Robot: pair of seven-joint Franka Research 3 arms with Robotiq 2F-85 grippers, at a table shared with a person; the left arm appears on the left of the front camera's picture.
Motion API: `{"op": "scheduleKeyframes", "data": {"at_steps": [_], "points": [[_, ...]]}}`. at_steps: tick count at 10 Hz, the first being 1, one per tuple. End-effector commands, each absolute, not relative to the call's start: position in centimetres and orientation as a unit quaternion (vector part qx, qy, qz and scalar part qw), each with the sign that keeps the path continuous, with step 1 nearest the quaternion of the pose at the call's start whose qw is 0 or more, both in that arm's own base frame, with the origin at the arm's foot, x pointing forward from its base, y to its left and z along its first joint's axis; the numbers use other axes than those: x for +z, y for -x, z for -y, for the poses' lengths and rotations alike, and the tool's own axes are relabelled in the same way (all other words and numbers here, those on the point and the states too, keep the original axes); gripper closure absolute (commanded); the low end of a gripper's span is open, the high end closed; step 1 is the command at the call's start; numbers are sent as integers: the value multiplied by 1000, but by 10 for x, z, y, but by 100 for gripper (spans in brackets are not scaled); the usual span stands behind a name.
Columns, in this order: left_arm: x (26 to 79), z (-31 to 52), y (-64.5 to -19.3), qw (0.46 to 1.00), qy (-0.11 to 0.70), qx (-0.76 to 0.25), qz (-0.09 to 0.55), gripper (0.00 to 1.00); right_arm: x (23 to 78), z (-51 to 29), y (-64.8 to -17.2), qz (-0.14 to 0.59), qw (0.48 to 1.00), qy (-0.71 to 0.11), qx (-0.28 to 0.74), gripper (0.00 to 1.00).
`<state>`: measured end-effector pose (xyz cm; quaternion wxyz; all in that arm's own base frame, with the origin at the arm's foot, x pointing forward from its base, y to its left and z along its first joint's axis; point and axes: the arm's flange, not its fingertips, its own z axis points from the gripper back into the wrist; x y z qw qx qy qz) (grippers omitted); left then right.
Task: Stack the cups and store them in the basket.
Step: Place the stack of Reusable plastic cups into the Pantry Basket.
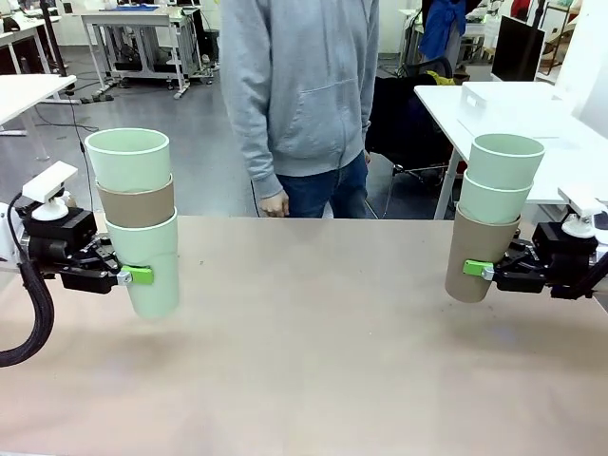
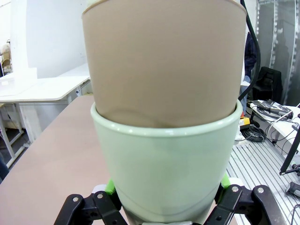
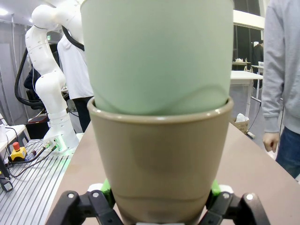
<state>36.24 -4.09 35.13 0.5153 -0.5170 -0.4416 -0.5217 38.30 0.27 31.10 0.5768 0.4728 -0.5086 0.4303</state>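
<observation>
1. Front view, left side: the left stack [image 1: 141, 214] is three matte tapered cups without handles, nested upright. Mint green is at the bottom, tan-brown in the middle and mint green on top. It is held over the left part of the table [image 1: 313, 361]. The left gripper [image 1: 144, 275] pinches the bottom cup from the side, with a green pad on its wall.
2. Front view, right side: the right stack [image 1: 494, 214] is three like cups, tan-brown at the bottom and two mint green above, leaning slightly. It is held near the table's right edge. The right gripper [image 1: 478, 270] is clamped on the bottom cup.
3. Front view, far side: a person [image 1: 299, 85] in a grey hooded top stands between the two stacks.
4. Left wrist view: the outer mint green cup [image 2: 168, 164] has a smooth rounded rim. The inner tan-brown cup [image 2: 164, 61] sits deep in it. The fingers [image 2: 110, 187] press on either side.
5. Right wrist view: the outer tan-brown cup [image 3: 159, 154] carries the inner mint green cup [image 3: 157, 51]. The fingers [image 3: 105, 186] squeeze its base on both sides.
</observation>
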Motion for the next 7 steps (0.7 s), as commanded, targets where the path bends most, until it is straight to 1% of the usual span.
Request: {"op": "scheduleKeyframes", "data": {"at_steps": [1,7], "points": [[354,39,-362,511,516,-523,448,13,315,-3,-383,512,574,-470,433,16],[354,39,-362,511,516,-523,448,13,315,-3,-383,512,574,-470,433,16]]}}
